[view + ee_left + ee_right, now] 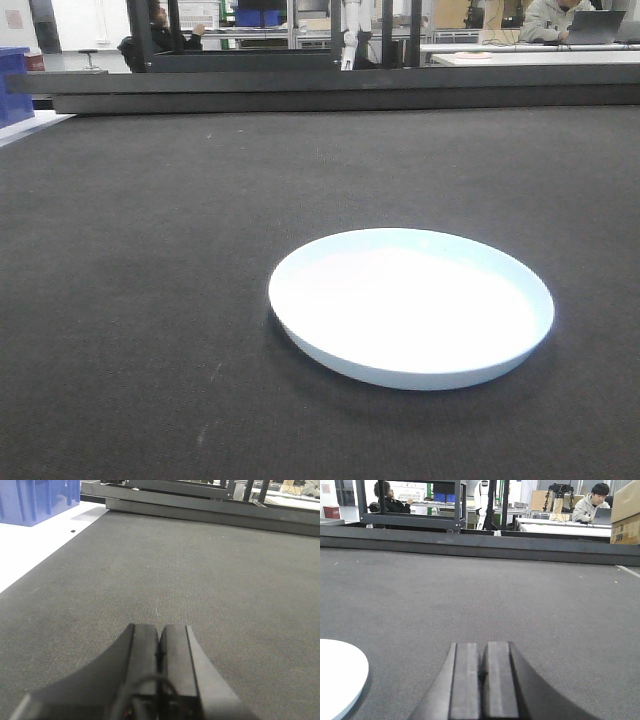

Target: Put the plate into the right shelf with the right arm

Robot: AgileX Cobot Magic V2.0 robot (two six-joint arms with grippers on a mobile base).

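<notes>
A round white plate (410,305) with a pale-blue tint and a low rim lies flat on the dark grey mat, right of centre in the front view. Its edge also shows as the plate (337,677) at the lower left of the right wrist view. My right gripper (483,650) is shut with nothing between its fingers, low over the mat, to the right of the plate and apart from it. My left gripper (160,632) is shut and empty over bare mat. The right shelf is out of view.
A dark raised ledge (320,95) borders the mat's far side. A blue plastic bin (35,500) stands on a white surface past the mat's left edge. Cardboard boxes (626,512) sit at the far right. People sit at desks behind black frames (412,520).
</notes>
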